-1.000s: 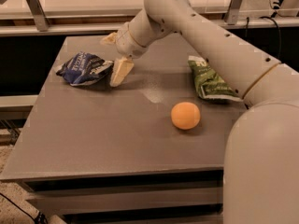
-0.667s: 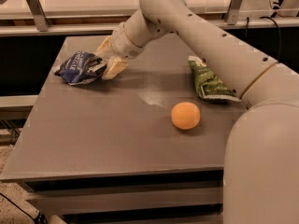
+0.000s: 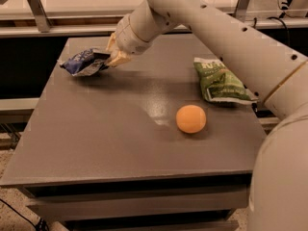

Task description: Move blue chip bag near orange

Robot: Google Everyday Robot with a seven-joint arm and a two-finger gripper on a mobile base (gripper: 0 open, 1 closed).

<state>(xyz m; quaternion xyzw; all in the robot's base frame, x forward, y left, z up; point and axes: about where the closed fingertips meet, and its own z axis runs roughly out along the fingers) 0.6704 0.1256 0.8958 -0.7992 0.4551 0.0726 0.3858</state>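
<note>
The blue chip bag (image 3: pixel 83 63), crumpled navy foil with a silvery panel, is at the far left of the grey table (image 3: pixel 96 143). My gripper (image 3: pixel 111 57) is at the bag's right end and is shut on its edge. The bag looks slightly raised off the table top. The orange (image 3: pixel 191 119) lies right of the table's middle, well apart from the bag and the gripper. My white arm (image 3: pixel 211 28) reaches in from the right above the table.
A green chip bag (image 3: pixel 219 81) lies at the table's right edge, just behind the orange. A light counter (image 3: pixel 72 4) with metal posts runs behind the table. The table's front edge is near the bottom of the view.
The gripper has moved left from beside the blue chip bag onto its right end and closed on it. The bag sits slightly higher than before. The orange and the green bag have not moved.
</note>
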